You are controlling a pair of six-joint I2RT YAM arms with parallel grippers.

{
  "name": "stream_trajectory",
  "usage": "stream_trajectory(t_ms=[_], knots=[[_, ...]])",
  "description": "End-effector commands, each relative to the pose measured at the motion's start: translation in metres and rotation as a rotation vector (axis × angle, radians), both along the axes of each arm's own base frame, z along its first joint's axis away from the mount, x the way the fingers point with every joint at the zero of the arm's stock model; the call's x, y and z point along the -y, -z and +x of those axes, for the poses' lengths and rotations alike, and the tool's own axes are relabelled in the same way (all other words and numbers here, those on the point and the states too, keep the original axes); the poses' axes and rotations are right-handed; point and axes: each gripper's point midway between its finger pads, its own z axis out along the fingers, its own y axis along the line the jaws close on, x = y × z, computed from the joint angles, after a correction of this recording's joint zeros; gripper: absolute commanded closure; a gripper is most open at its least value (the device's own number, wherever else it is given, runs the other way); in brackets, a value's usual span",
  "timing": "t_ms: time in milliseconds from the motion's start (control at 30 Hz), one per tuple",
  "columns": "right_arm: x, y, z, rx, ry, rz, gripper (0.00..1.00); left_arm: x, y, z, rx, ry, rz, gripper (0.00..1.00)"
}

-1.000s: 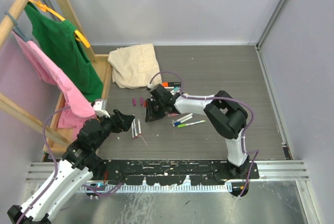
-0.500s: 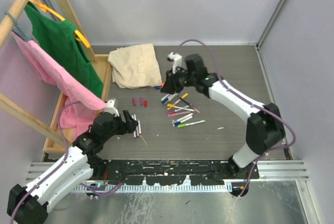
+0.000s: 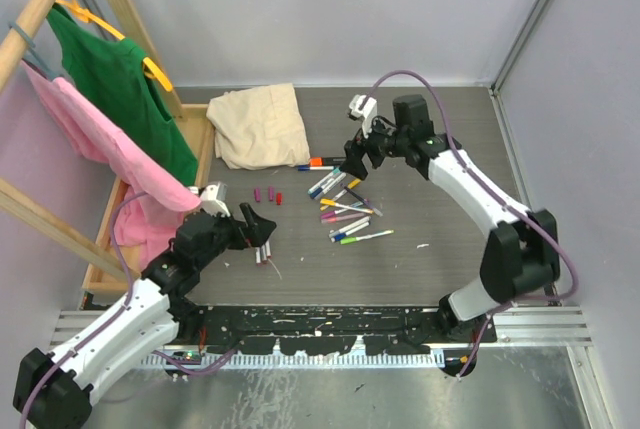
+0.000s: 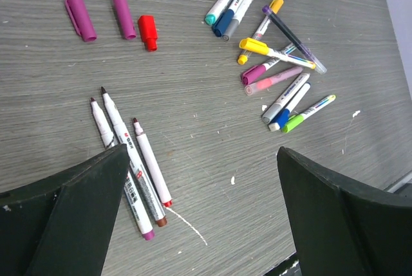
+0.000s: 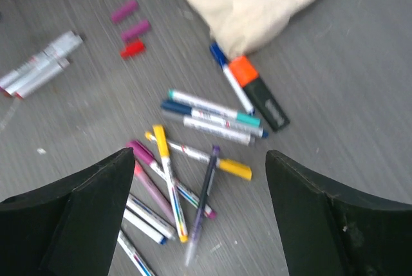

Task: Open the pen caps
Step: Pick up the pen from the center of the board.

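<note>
Left wrist: left gripper (image 4: 203, 152) gapes empty; cylindrical caps (image 4: 123, 24) on grained table (image 4: 206, 105).

Grey surface (image 3: 450, 229): cloth (image 3: 258, 124) down, marker (image 5: 261, 96) just beside it, three caps (image 4: 123, 24) in front, bare pens (image 4: 131, 154) farther front, capped pens (image 4: 273, 53) heaped to its right.

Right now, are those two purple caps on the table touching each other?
Apart. The left wrist view shows bare table between the outer purple cap and the purple cap nearer the red cap, with the red cap beside it.
</note>
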Motion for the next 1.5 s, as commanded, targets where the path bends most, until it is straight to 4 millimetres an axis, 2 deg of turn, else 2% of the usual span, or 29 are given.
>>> stream_trajectory(t_ms=[0, 100, 233, 467, 533, 867, 1367, 1467], knots=[[0.02, 0.035, 0.012, -0.031, 0.003, -0.173, 0.13, 0.008, -0.011, 0.004, 0.049, 0.009, -0.068, 0.01], [0.032, 0.055, 0.024, -0.057, 0.065, -0.252, 0.15, 0.008, -0.008, 0.003, 0.044, 0.008, -0.076, 0.01], [0.038, 0.083, 0.032, -0.159, 0.103, -0.318, 0.23, 0.007, -0.009, 0.002, 0.047, 0.006, -0.076, 0.01], [0.035, 0.13, 0.028, -0.366, 0.104, -0.362, 0.42, 0.006, -0.008, 0.002, 0.05, 0.0, -0.085, 0.01], [0.035, 0.138, 0.027, -0.397, 0.105, -0.37, 0.45, 0.007, -0.008, 0.002, 0.049, 0.001, -0.086, 0.0], [0.028, 0.157, 0.018, -0.468, 0.076, -0.394, 0.49, 0.005, -0.009, 0.001, 0.056, -0.002, -0.086, 0.01], [0.023, 0.178, 0.01, -0.518, 0.055, -0.451, 0.62, 0.006, -0.011, 0.002, 0.058, -0.001, -0.089, 0.0], [0.022, 0.182, 0.009, -0.527, 0.054, -0.461, 0.67, 0.006, -0.011, 0.002, 0.06, -0.001, -0.091, 0.0]])
